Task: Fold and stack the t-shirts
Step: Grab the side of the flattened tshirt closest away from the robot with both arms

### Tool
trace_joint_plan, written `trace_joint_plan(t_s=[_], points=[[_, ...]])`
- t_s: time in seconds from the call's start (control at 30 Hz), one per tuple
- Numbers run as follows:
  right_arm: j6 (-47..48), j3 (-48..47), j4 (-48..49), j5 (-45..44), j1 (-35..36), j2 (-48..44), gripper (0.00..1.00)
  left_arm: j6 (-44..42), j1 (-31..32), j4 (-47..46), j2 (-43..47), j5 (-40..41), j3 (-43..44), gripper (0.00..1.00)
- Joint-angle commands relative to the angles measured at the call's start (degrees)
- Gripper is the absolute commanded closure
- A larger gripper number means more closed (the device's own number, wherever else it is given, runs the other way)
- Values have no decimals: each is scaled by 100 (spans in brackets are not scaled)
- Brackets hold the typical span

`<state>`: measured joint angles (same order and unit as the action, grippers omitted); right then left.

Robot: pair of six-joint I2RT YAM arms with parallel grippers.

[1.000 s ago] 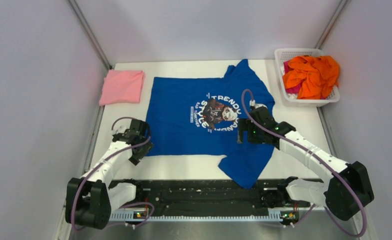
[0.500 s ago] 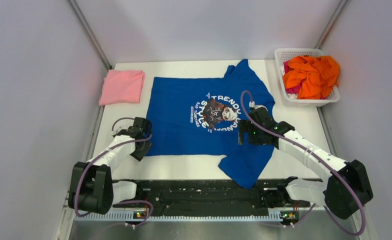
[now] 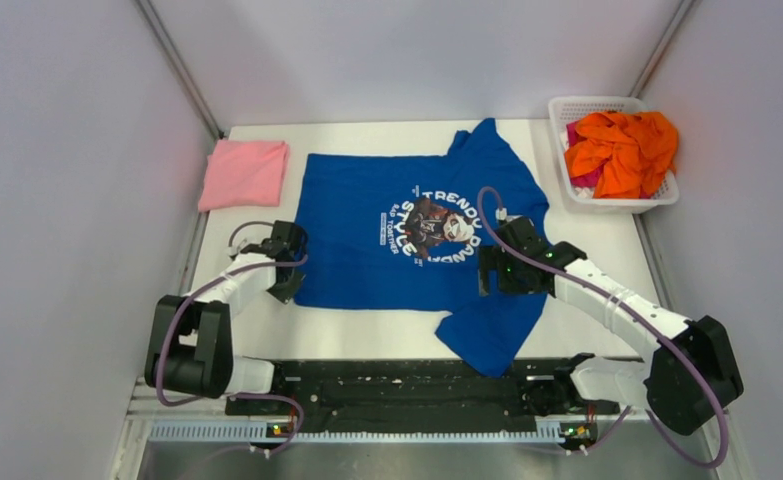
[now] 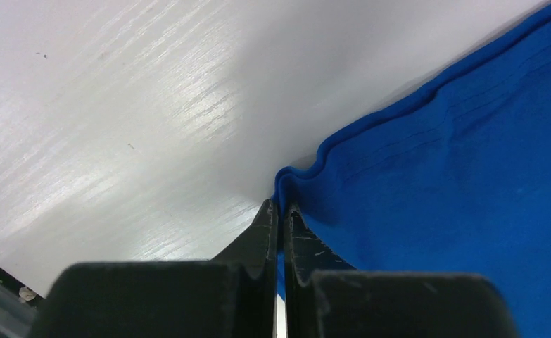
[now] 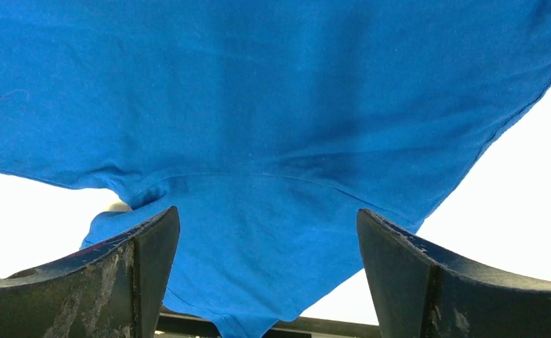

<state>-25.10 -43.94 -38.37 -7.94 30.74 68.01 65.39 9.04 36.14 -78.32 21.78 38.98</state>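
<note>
Left hand is pressed fully closed on the near-left hem corner of the blue t-shirt, with a sliver of blue cloth showing between its fingers. The bite looks very thin, right at the folded-over edge. Right hand gapes wide and holds nothing; it hangs low over the shirt where the near sleeve meets the body. The shirt itself lies spread flat, print up, in the middle of the tabletop, its near sleeve reaching toward the arm bases.

The main risk, as I judge it, is that small pinch. If the left hand lifts or drags, the hem could slide out, or only the top layer could come up and the shirt would open instead of folding. With the right hand not gripping, a pull from the left alone would probably skew the cloth and wrinkle the print. The right hand could also close on a lump at the sleeve seam and carry a bunched fold.

The folded pink t-shirt sits at the far left, well apart, and the orange t-shirts wait heaped in the basket.
</note>
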Motion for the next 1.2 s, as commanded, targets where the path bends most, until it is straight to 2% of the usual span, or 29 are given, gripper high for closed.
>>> trace_joint_plan(t_s=[0.0,0.13,0.27,0.47,0.67,0.83,0.93,1.03,1.17], points=[[92,-245,-234,-37,110,-16,8,-112,-34,-335,-267,-332,-158,100],[1,-314,-799,-47,595,-3,16,-267,-34,-245,89,-171,-169,100],[-417,-276,-1309,39,1660,58,24,-346,-34,-168,389,-148,-196,100],[-1095,207,-1120,361,2741,327,30,-415,-34,-158,551,-337,-211,100],[-1399,668,-656,133,3013,534,33,-437,-34,-125,612,-333,-213,100],[-1601,840,-292,-256,3006,911,42,-434,-34,-106,691,-364,-262,100],[-1853,865,-322,-460,3015,1074,50,-432,-34,-36,766,-301,-261,100],[-2215,799,-434,-850,3012,1036,72,-415,-34,-22,856,-258,-295,100],[-2585,720,-571,-1246,3000,776,89,-395,-35,12,946,-239,-311,100]])
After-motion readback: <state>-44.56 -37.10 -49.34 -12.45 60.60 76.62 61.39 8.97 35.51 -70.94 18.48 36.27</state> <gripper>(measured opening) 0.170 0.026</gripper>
